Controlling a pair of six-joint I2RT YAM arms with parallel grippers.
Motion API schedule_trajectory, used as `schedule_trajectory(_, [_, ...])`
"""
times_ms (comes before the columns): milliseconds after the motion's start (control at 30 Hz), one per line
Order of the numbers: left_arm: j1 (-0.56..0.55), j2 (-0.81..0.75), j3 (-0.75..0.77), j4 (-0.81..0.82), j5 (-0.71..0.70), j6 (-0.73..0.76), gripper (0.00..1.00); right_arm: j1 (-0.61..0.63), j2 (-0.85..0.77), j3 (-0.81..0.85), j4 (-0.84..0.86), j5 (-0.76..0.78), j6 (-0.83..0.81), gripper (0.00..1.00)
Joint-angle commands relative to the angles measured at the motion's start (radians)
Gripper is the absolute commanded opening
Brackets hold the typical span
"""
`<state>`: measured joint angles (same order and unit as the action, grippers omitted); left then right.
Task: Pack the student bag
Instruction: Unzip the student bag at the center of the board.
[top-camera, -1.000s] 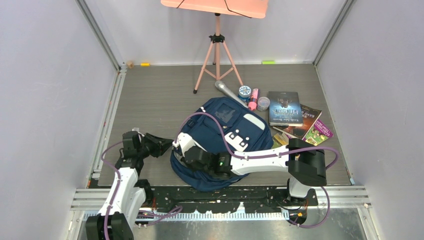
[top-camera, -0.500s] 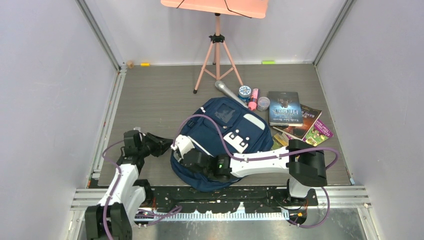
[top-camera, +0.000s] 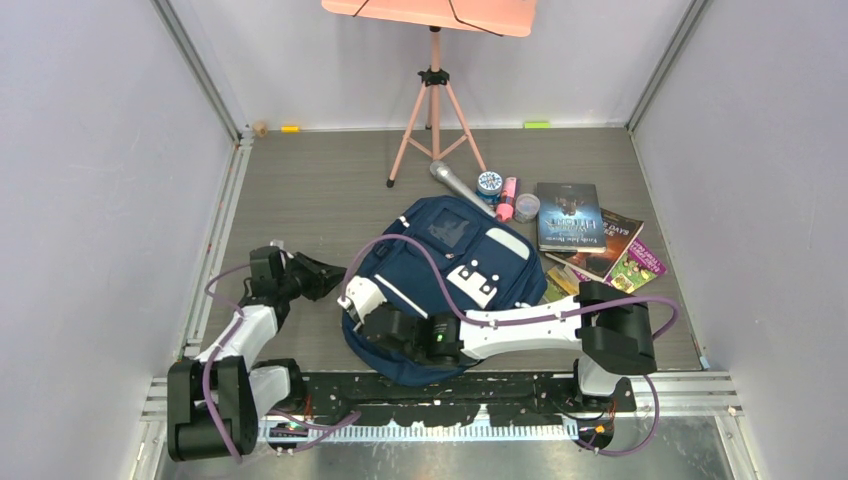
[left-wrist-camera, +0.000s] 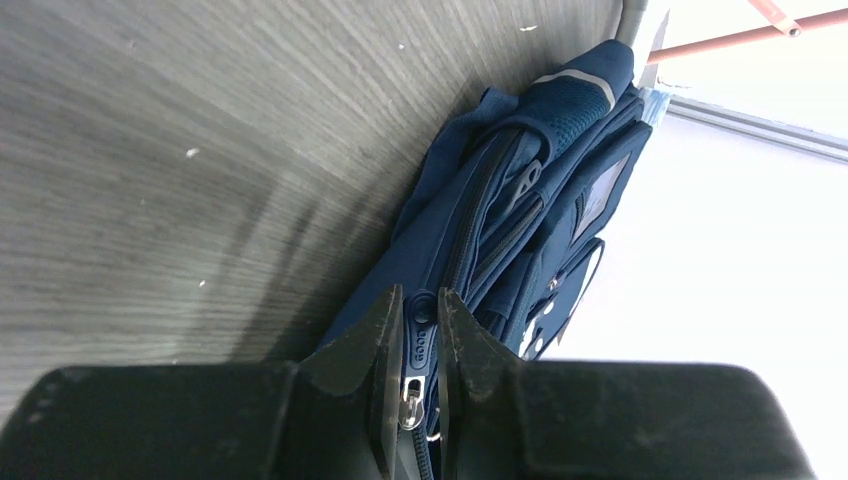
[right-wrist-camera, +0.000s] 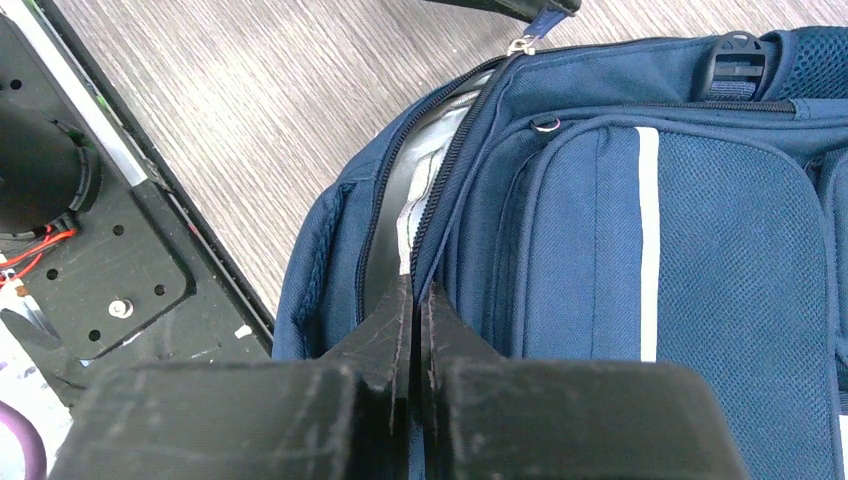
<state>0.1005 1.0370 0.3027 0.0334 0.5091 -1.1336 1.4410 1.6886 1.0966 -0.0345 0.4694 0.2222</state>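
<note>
Grey wood-look table (top-camera: 300, 190) inside white walls, seen from the top camera: the student bag (top-camera: 470, 250) lies flat just on the arms' side of the pink tripod (top-camera: 434, 110). A few books (top-camera: 568, 215) sit off to the tripod's right, not packed yet. Both the left gripper (top-camera: 328, 278) and right gripper (top-camera: 352, 300) are at the bag's end farthest from the tripod. Left wrist cam: the jaws are nearly together, pinching the blue zipper pull (left-wrist-camera: 418, 348). Right wrist cam: the jaws are squeezed fully together, and it looks like they're nipping the zip edge. The main compartment is part open, with grey lining (right-wrist-camera: 400, 215) showing. So I'd say we're mid-unzip. Next, the left needs to drag the pull along the track while the right keeps the fabric taut.
</note>
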Motion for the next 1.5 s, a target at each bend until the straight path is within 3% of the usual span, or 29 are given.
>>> schedule_trajectory(0, [0.007, 0.058, 0.057, 0.127, -0.03, 0.04, 0.0, 0.014, -0.072, 0.071, 0.041, -0.005, -0.004, 0.01])
schedule_trajectory(800, [-0.091, 0.434, 0.302, 0.324, -0.059, 0.071, 0.0, 0.019, -0.159, 0.235, -0.026, -0.1, -0.035, 0.01])
schedule_trajectory(1467, [-0.148, 0.666, 0.492, 0.376, -0.09, 0.094, 0.0, 0.021, -0.237, 0.319, -0.087, -0.104, -0.067, 0.01])
